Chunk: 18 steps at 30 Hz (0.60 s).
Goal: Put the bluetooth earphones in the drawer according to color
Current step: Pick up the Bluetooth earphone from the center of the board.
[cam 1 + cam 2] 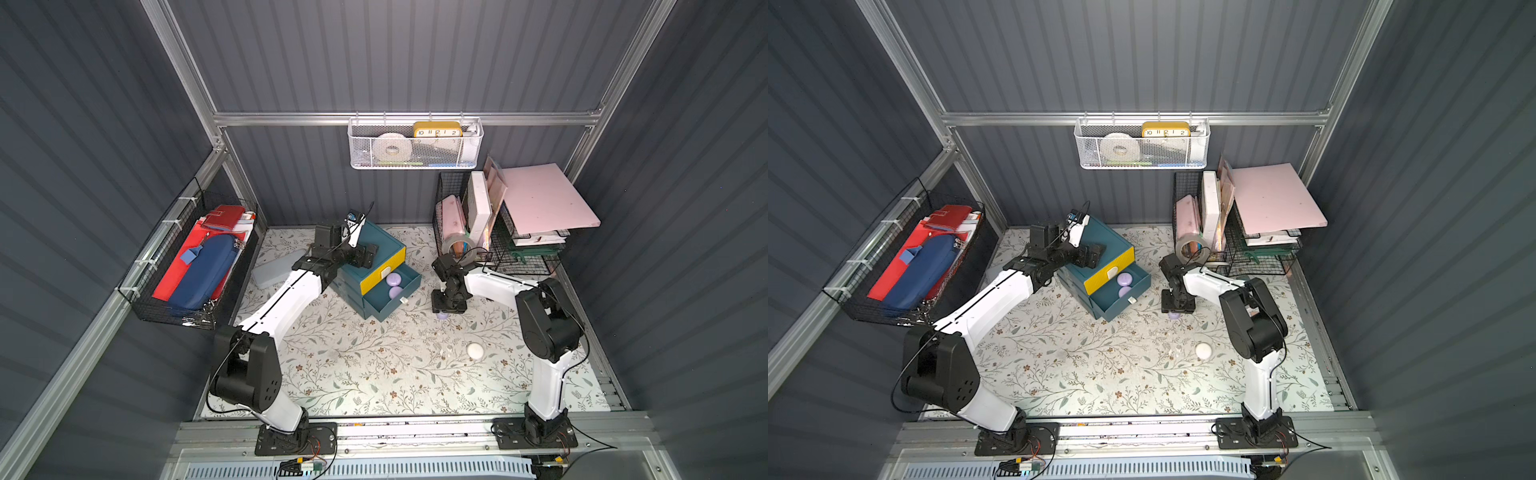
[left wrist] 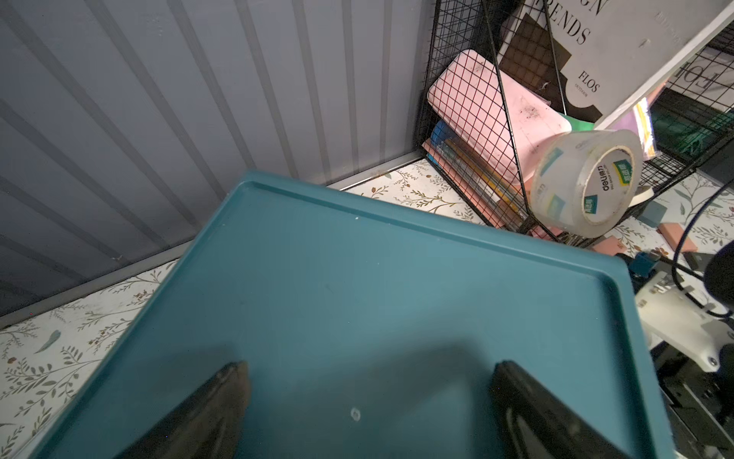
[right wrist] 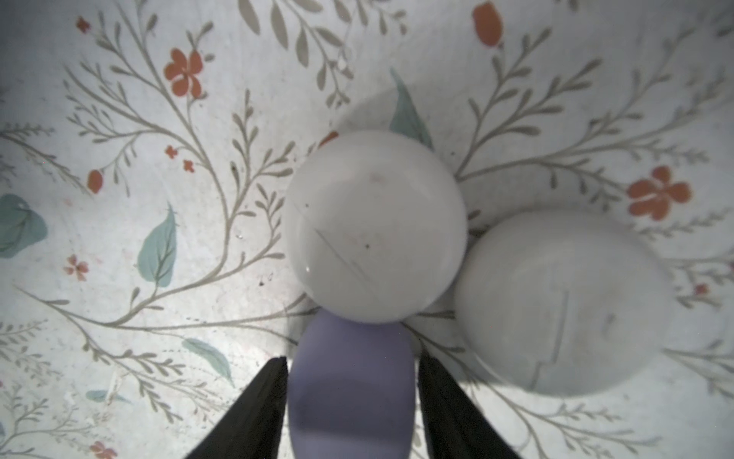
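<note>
1. My right gripper (image 3: 351, 365) points straight down at the floral counter (image 1: 353, 365), to the right of the drawer cabinet (image 1: 376, 245).
2. In the right wrist view, its two black fingers (image 3: 254, 413) stand on either side of a lilac earphone case (image 3: 351, 393), close against its sides. I cannot tell whether they are pressing on it. The case lies on the counter.
3. A white earphone case (image 3: 375, 226) touches the far end of the lilac one. A second white case (image 3: 556, 302) lies just beside that one.
4. In both top views, a lone white case (image 1: 475, 351) lies on the counter, well apart from the gripper and nearer my right arm's base.
5. The cabinet's teal drawer (image 1: 409, 286), just under the yellow drawer front (image 1: 376, 276), is pulled out. Two lilac cases (image 1: 393, 279) lie inside it, side by side.
6. My left gripper (image 2: 369, 369) is over the cabinet's flat teal top, its jaws spread wide with nothing between them.
</note>
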Available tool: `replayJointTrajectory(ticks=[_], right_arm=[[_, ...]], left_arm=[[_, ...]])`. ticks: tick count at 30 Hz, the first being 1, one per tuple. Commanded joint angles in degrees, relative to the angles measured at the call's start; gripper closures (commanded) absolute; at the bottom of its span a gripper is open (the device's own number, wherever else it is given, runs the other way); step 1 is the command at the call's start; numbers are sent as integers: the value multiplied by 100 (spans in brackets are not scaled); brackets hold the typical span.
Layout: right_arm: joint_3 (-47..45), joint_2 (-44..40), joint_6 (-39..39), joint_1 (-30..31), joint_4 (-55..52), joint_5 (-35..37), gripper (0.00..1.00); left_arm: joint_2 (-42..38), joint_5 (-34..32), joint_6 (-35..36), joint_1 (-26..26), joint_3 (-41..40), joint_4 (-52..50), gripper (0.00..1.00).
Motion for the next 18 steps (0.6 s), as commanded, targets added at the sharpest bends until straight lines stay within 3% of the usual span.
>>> replayJointTrajectory(ticks=[1, 8, 18], right_arm=[[103, 180, -23, 5, -83, -93, 38], [52, 213, -40, 7, -89, -112, 42], [55, 224, -86, 13, -120, -93, 65]], left_arm=[[239, 34, 43, -86, -183, -1048, 1], [230, 33, 43, -86, -181, -1048, 0], [256, 31, 43, -86, -188, -1048, 1]])
